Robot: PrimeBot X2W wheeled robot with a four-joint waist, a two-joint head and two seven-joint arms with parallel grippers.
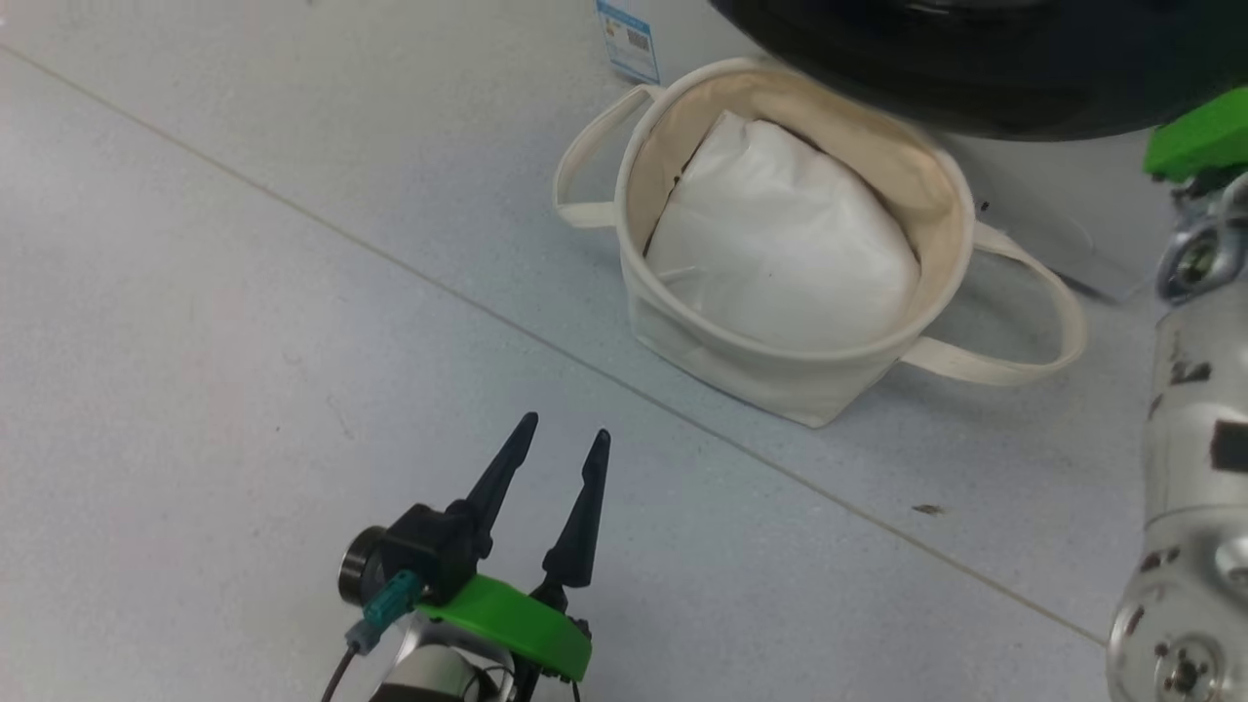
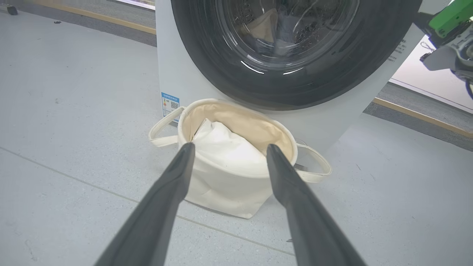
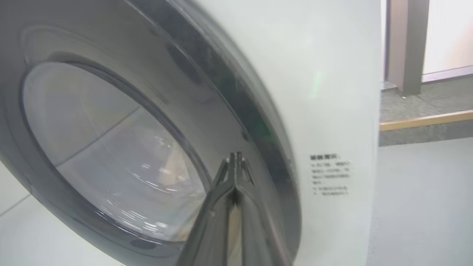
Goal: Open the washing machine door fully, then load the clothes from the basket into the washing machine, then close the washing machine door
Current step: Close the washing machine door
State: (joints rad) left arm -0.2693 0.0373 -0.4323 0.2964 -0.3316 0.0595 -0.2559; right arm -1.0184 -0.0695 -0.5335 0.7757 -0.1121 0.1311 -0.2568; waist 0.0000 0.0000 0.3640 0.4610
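Right wrist view | right gripper (image 3: 235, 162) pinched closed, empty, tips by the rim of the washing machine door (image 3: 111, 155) | door looks shut; rigid, glossy, likely slippery, so push the rim, not the glass | left gripper (image 1: 564, 427) parted, empty, near basket (image 1: 751, 375) on floor

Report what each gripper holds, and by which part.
Nothing is held. The left gripper is open above the floor, short of the basket. The right gripper is shut, tips at the black rim of the washing machine door, gripping nothing.
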